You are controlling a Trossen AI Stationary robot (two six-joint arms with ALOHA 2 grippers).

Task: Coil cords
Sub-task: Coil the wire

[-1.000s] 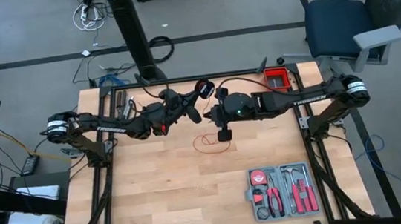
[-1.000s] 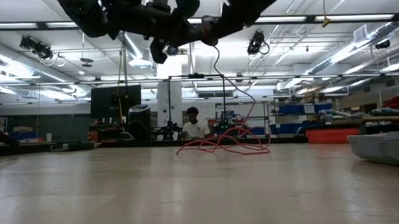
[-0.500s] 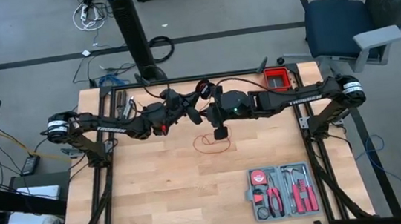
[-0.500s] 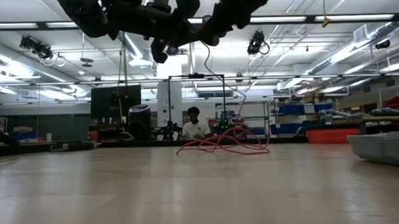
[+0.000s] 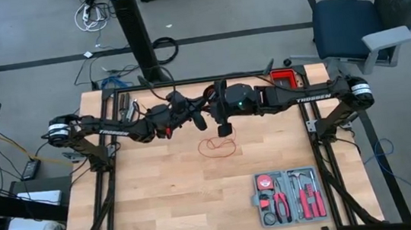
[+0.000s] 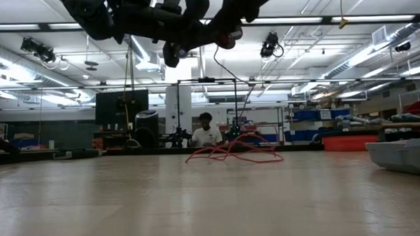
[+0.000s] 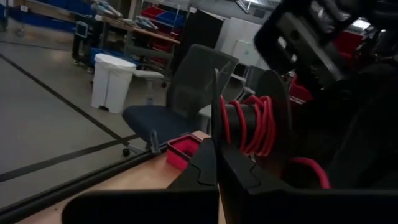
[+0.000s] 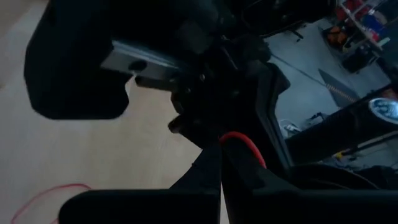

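The red cord (image 5: 217, 144) lies mostly loose at centre frame in the high view, one strand rising to a spool (image 7: 252, 124). The left gripper (image 5: 200, 119) is closed on the spool; the right gripper (image 5: 223, 131) pinches the strand. Advise even tension and neat successive wraps.

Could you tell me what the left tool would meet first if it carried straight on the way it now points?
Most likely the right arm: the left tool, shut on the black spool wound with red cord, points toward it. Depth is unclear, but the arm appears just ahead.
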